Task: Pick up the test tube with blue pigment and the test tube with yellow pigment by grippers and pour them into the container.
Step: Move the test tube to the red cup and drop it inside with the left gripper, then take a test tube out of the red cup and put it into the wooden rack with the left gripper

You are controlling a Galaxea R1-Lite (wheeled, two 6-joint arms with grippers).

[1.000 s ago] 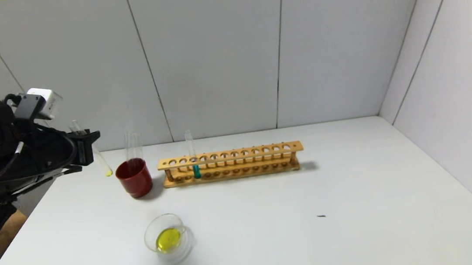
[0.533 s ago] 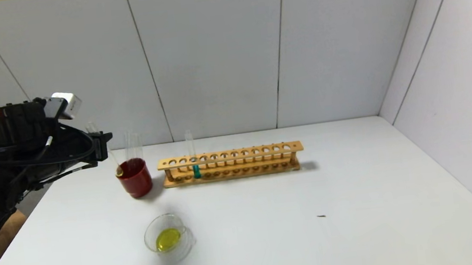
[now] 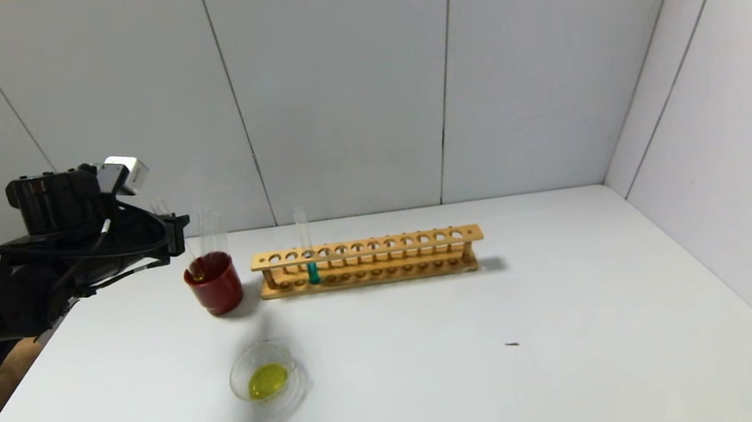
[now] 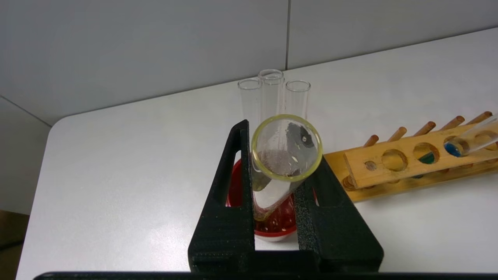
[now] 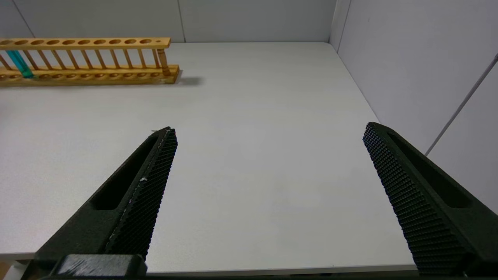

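Left wrist view: my left gripper (image 4: 274,217) clenched on emptied yellow-pigment tube (image 4: 282,163) over red cup (image 4: 272,225); next, I release, then fetch blue tube (image 3: 312,266).

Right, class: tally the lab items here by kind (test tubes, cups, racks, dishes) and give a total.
Test tubes: 5: yellow test tube in the left gripper, 3 clear tubes in the cup, blue test tube in the rack
Red cup: 1
Wooden rack: 1
Glass dish: 1
Total: 8
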